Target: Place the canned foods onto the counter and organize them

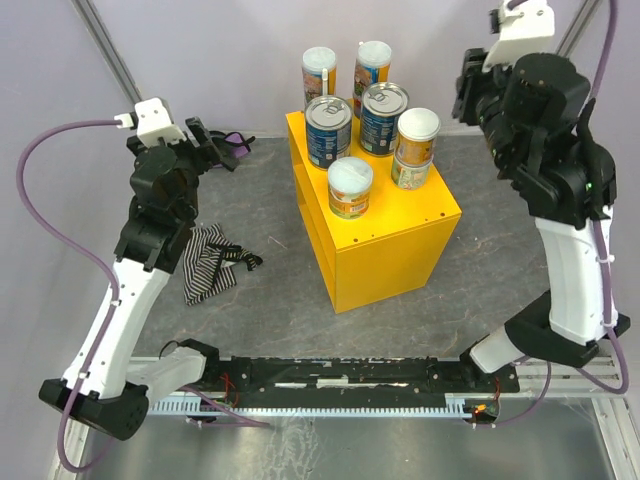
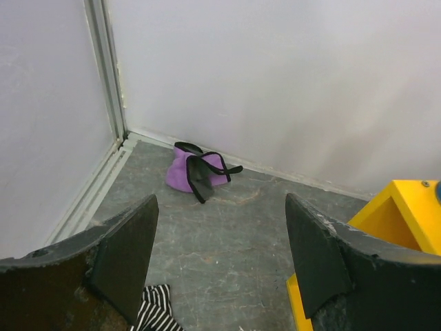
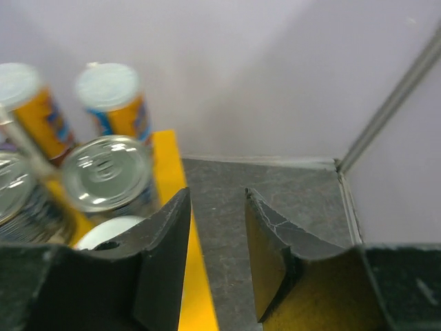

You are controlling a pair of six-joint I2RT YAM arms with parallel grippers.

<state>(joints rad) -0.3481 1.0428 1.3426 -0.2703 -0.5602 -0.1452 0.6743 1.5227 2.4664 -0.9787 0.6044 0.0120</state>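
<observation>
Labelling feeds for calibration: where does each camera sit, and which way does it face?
Top external: above and behind the robot, looking down on the counter and cans; left arm and right arm show.
Left wrist: rides the left arm, facing the far left corner and purple cloth; left gripper shows.
Right wrist: rides the right arm, facing the back wall past the cans; right gripper shows.
Shared: all three see the counter.

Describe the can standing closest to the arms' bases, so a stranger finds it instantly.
Find the big yellow counter mid-table. Of the cans on top, it is the short tub at the near edge, alone in front. Unlike the silver-topped blue tin behind it, it has a pale lid and an orange-yellow label.
</observation>
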